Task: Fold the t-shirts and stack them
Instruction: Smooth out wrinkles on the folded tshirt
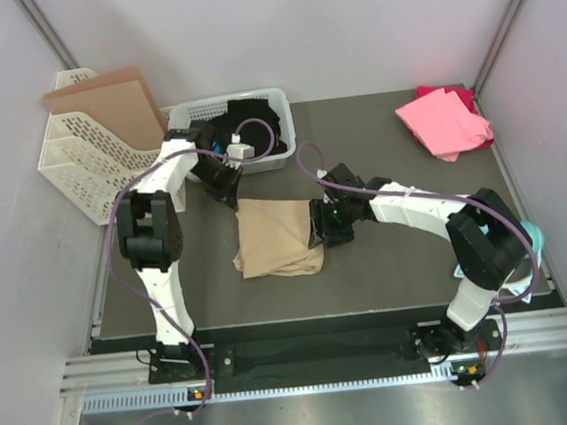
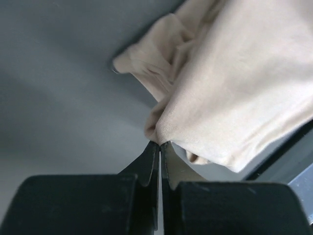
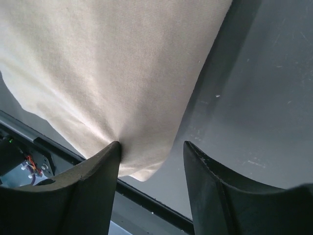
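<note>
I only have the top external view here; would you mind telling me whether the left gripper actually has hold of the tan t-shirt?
Observer: Yes; in the left wrist view the left gripper is shut, pinching a corner of the tan t-shirt at its tips.
Operator: Thanks. Is the right gripper clamped too?
Observer: No; the right wrist view shows the right gripper open, the shirt's edge between its jaws.
Operator: Does it touch the cloth?
Observer: One finger presses the cloth, which puckers there; the other stands clear.
</note>
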You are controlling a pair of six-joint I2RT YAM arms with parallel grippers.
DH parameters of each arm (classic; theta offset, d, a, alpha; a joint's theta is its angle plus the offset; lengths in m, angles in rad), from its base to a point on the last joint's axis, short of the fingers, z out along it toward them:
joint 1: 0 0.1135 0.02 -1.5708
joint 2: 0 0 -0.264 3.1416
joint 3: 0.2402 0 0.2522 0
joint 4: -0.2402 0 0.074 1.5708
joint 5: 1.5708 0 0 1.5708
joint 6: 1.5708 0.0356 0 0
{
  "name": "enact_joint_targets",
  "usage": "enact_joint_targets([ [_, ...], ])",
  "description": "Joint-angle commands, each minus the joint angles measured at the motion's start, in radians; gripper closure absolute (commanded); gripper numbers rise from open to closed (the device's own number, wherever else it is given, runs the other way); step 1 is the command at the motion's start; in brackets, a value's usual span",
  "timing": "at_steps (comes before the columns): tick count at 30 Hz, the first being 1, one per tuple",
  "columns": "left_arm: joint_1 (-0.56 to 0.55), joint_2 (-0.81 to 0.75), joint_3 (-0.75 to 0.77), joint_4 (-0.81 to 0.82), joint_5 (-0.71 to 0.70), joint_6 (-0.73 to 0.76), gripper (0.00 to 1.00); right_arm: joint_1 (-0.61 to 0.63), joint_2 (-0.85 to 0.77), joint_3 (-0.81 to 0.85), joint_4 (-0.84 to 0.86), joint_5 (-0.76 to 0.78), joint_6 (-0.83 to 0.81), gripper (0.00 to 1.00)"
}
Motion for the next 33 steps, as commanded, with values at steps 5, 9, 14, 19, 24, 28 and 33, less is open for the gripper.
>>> enact_joint_targets([
  [5,-0.005,0.117,0.143,0.066,-0.105,-0.014,0.90,-0.011,-0.050,0.045,-0.035,0.016,-0.038,0.39],
  [9,-0.004,0.073,0.136,0.058,-0.155,-0.003,0.59,-0.039,-0.086,0.119,-0.134,0.081,-0.081,0.35],
  [14,0.010,-0.129,0.036,0.080,-0.220,0.023,0.34,-0.102,-0.069,0.219,-0.145,0.098,-0.133,0.36],
  [19,-0.011,-0.321,0.013,0.022,-0.097,0.022,0.20,-0.117,0.113,0.369,-0.126,0.044,-0.150,0.38],
  [24,-0.215,-0.401,-0.067,0.012,-0.014,-0.003,0.19,-0.119,0.282,0.498,-0.075,-0.051,-0.119,0.43],
  [28,-0.416,-0.391,-0.191,0.110,-0.016,0.005,0.20,-0.120,0.413,0.565,-0.067,-0.118,-0.101,0.47],
  [33,-0.498,-0.282,-0.184,0.189,0.012,0.020,0.23,-0.128,0.482,0.610,-0.073,-0.143,-0.104,0.49],
])
